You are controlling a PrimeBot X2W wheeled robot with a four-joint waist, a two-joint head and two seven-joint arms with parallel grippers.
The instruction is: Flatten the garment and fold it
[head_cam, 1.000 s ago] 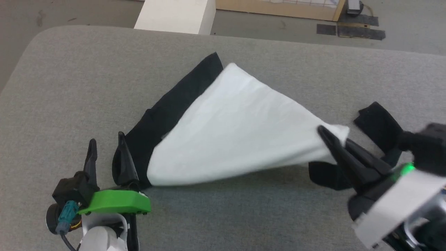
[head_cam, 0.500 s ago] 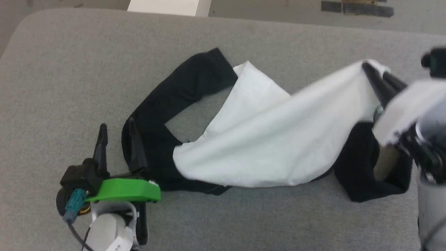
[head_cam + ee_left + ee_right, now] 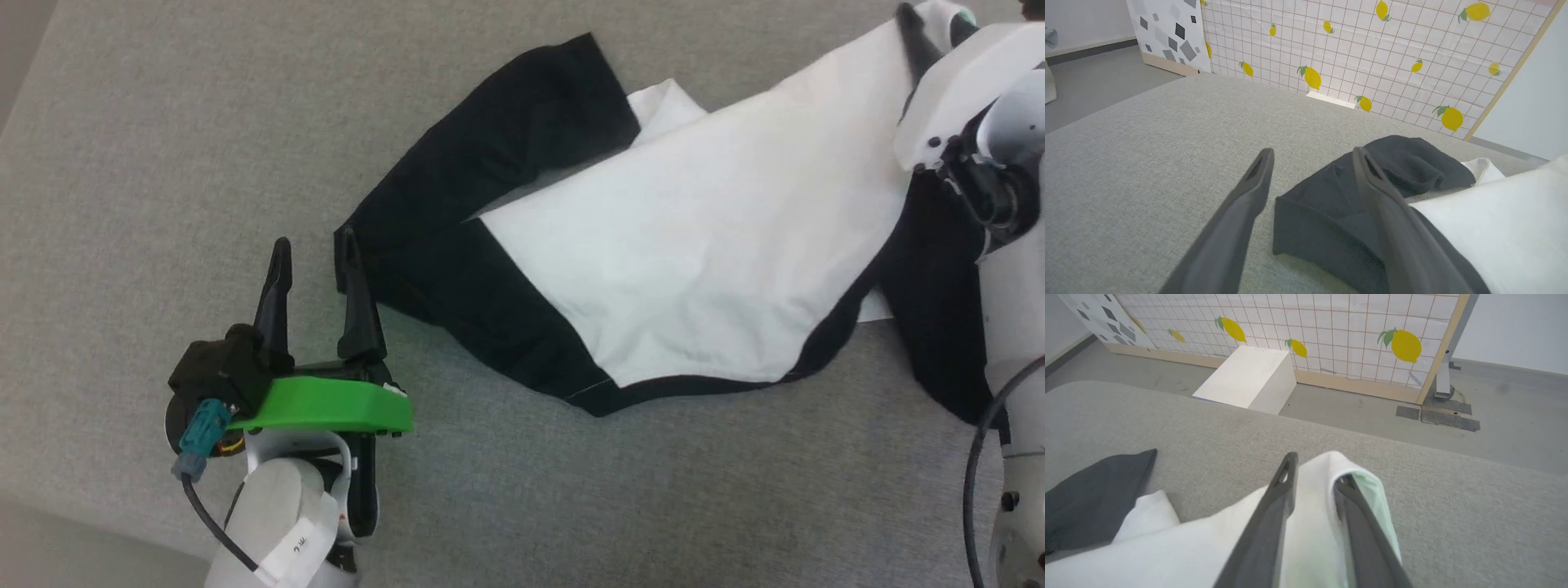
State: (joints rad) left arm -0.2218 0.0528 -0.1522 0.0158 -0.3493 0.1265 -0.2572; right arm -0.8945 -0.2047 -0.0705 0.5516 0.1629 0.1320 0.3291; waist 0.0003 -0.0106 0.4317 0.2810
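The garment lies spread across the grey table, white body in the middle, one black sleeve at the far left and black cloth at the right. My left gripper is open at the shirt's left black corner, with its right finger above that cloth and nothing between the fingers. At the far right corner of the white body is my right gripper. Its fingers stand apart, and white cloth lies loose between them and over one of them.
The padded grey table has a near left edge close to my left arm. Beyond its far edge a white box stands on the floor in front of a lemon-patterned screen.
The head camera has tilted down. My right gripper carried the white corner down and away to the far right, opening out the shirt, and its jaws have parted. The left gripper moved a little.
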